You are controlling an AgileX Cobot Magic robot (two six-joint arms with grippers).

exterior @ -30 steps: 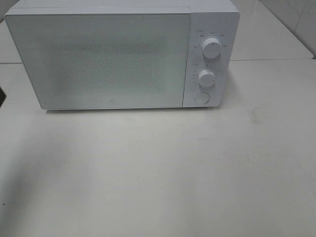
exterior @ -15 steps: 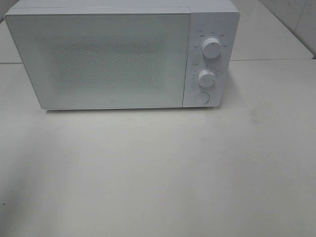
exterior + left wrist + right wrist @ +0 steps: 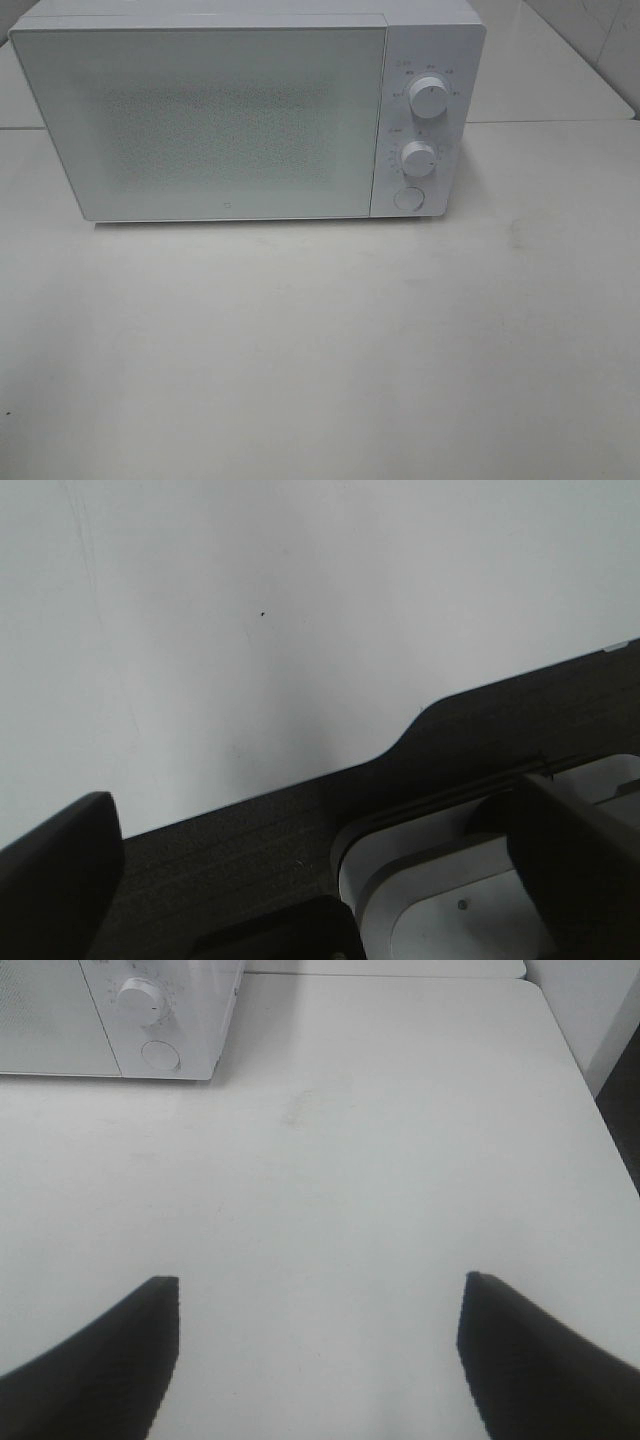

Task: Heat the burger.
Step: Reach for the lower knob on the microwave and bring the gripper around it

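The burger is out of view in every frame. A white microwave stands at the back of the white table with its door shut; its frosted window shows nothing inside. The exterior high view shows neither arm. My left gripper is open, its dark fingers spread wide with nothing between them, over a white surface and a dark strip. My right gripper is open and empty, hovering over bare table, well away from the microwave's control corner.
The microwave's panel carries an upper knob, a lower knob and a round button. A white and grey moulded part lies by the left gripper. The table's edge runs beside the right gripper.
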